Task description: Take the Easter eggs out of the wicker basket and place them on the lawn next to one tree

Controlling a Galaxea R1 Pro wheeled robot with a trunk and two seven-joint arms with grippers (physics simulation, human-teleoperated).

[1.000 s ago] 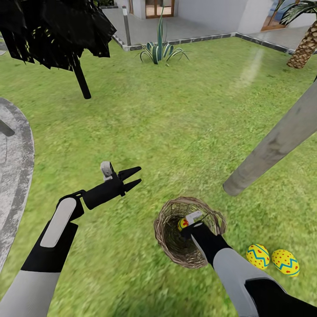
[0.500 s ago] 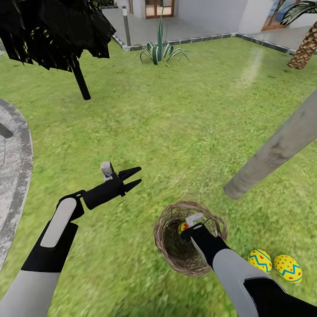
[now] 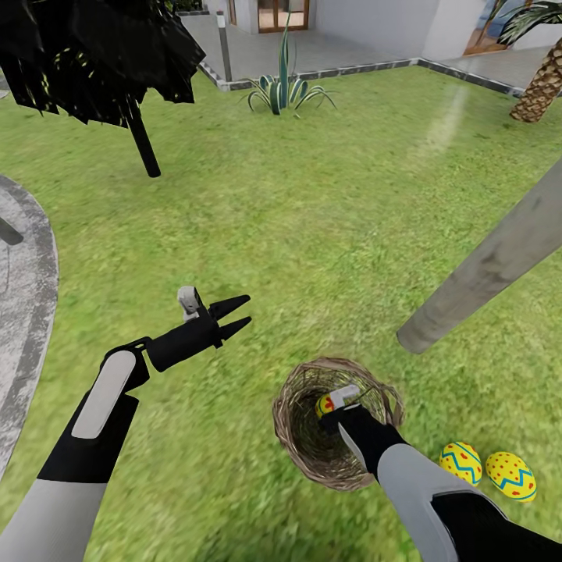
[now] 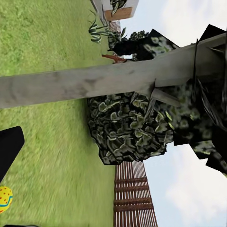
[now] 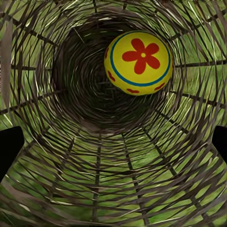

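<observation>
Right gripper, fingers spread, reached into the basket for egg 3; closing on it looked next.

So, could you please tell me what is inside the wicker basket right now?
One egg lies inside the basket, with the right gripper reaching in, open. The arm hides part of the inside in the head view.

Far ahead I see a spiky striped plant at the edge of the grey paving below the white house. A near-black tree stands far left, a palm trunk far right. Through the left wrist camera I make out a wooden slatted fence against cloudy sky.
</observation>
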